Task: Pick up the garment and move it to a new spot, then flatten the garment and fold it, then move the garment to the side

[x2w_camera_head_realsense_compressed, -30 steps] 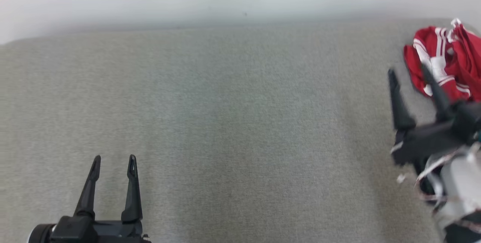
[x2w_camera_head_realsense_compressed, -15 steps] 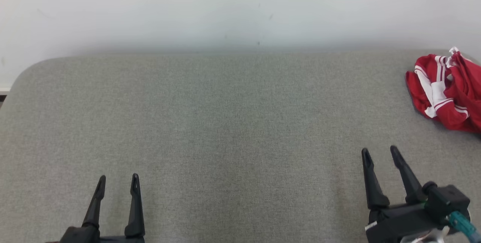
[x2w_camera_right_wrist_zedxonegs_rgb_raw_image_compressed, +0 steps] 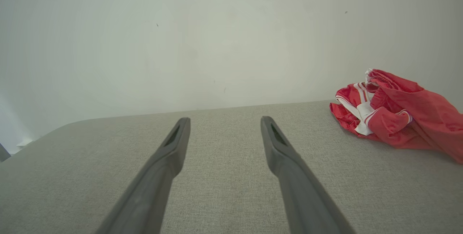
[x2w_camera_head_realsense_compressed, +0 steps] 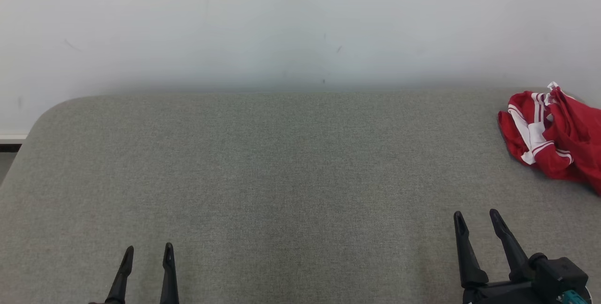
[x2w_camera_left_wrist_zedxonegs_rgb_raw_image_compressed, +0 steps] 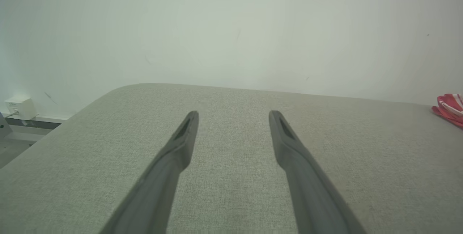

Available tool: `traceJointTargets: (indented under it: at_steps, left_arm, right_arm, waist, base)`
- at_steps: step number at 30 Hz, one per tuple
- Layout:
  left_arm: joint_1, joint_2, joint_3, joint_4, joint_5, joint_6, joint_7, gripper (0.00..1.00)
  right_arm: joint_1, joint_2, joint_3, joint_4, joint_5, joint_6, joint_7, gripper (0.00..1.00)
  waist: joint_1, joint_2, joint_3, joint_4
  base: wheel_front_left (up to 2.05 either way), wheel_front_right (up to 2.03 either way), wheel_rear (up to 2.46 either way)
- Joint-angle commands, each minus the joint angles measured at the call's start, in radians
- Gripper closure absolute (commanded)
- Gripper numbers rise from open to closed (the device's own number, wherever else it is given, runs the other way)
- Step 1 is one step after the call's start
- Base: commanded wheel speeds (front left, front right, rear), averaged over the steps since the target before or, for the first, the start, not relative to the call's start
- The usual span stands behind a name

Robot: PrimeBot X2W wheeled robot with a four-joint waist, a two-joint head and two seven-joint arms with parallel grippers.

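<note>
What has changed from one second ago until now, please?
The right end effector drew back from the red garment toward the robot, open and empty; nothing was grasped. The head camera tilted up too. The garment stays crumpled at the right side of the grey table, and the left end effector stays open.

You've got a plain white wall (x2w_camera_head_realsense_compressed: 300, 22) behind, a few small dark specks on it; grey fabric-covered table (x2w_camera_head_realsense_compressed: 281, 177) runs right up to it, far left corner rounded; small white box (x2w_camera_left_wrist_zedxonegs_rgb_raw_image_compressed: 20, 107) low on the wall past that corner; light flat, even.
</note>
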Motion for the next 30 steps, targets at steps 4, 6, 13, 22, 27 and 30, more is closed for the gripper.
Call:
traceJointTargets:
  at_steps: [4,6,13,22,27,30]
  left_arm:
    - [0.007,-0.003,-0.001,0.007,-0.005,-0.007,-0.003,0.00]
    - [0.007,-0.002,0.000,0.008,-0.006,-0.008,-0.003,0.00]
    - [0.000,-0.003,0.002,0.011,0.004,-0.014,-0.003,0.00]
    - [0.002,-0.004,0.006,0.045,-0.018,-0.011,0.008,1.00]
    - [-0.014,-0.004,0.016,0.053,-0.119,-0.012,0.038,1.00]
    - [-0.019,-0.004,0.019,0.054,-0.177,-0.014,0.052,1.00]
  right_arm:
    - [0.015,0.002,-0.014,0.000,-0.008,-0.003,0.002,0.00]
    - [0.015,0.004,-0.020,0.000,-0.011,-0.003,0.002,0.00]
    - [0.015,0.008,-0.032,0.005,-0.012,-0.003,-0.003,0.00]
    - [0.017,0.011,-0.028,0.045,0.011,0.000,0.001,1.00]
    - [0.005,0.012,-0.035,0.054,0.110,0.000,0.020,1.00]
    - [-0.002,0.013,-0.039,0.060,0.166,0.000,0.031,1.00]
  waist:
    - [0.0001,0.0001,-0.005,-0.006]
    - [0.0001,0.0001,-0.005,-0.008]
    - [0.0001,0.0001,-0.001,-0.014]
    - [0.0001,0.0001,0.001,-0.017]
    - [0.0001,0.0001,0.002,-0.017]
    - [0.0001,0.0001,0.002,-0.017]
  base:
    - [0.00,0.00,0.00]
    - [0.00,0.00,0.00]
    - [0.00,0.00,0.00]
    - [0.00,0.00,0.00]
    - [0.00,0.00,0.00]
    - [0.00,0.00,0.00]
